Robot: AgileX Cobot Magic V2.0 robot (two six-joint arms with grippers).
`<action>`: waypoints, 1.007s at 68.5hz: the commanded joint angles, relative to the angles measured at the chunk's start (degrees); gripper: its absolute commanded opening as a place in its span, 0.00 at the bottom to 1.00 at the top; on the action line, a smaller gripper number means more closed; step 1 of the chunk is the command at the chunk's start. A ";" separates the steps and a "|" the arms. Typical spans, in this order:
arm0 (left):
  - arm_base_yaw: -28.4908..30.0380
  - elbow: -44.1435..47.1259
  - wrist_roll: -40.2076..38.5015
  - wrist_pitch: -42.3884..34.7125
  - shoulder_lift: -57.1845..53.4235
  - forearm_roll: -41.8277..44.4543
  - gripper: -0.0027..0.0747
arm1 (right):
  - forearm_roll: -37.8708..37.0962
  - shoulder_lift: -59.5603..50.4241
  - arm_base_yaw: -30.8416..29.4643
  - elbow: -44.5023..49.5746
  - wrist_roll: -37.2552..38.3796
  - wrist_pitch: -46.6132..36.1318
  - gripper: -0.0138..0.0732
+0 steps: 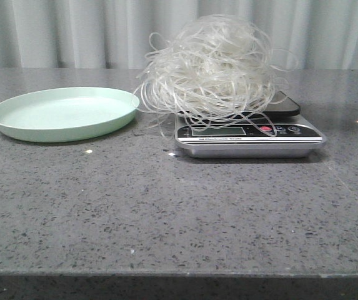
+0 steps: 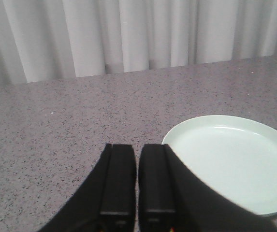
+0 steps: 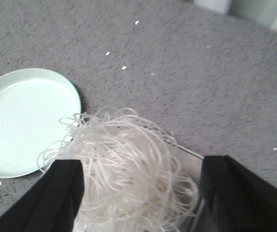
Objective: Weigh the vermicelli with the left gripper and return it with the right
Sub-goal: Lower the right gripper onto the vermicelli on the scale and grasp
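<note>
While heaped on scale (image 1: pixel 248 139), vermicelli (image 1: pixel 211 65) beside plate (image 1: pixel 63 113).

Vermicelli (image 1: pixel 211 65) atop scale (image 1: pixel 248 139), beside plate (image 1: pixel 64 113)

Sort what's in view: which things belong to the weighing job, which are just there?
Job: vermicelli on the scale; plate, bare; right end effector, open over the vermicelli; left end effector, shut.
Just there: curtain; white specks on the table.

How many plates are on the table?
1. The pale green plate sits empty on the table's left side, beside the scale that holds the vermicelli. None looks hidden.
</note>
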 commanded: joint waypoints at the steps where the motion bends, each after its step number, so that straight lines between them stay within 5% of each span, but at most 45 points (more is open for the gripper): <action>1: 0.00 -1.57 -0.60 -4.62 -0.17 -0.35 0.22 | 4.27 2.71 -0.02 -6.29 -3.31 1.35 0.85; 23: 0.00 -1.57 -0.60 -4.62 -0.17 -0.35 0.22 | 6.15 13.03 -0.07 -12.74 -7.83 12.68 0.85; 57: 0.00 -1.57 -0.60 -4.62 -0.17 -0.35 0.22 | 3.34 20.55 -0.07 -12.74 -8.27 18.34 0.85; 63: 0.00 -1.57 -0.60 -4.62 -0.17 -0.52 0.22 | 3.34 20.60 -0.07 -12.74 -8.27 18.11 0.79; 69: 0.00 -1.57 -0.60 -4.62 -0.17 -0.52 0.22 | 3.34 20.54 -0.07 -12.74 -8.27 18.10 0.63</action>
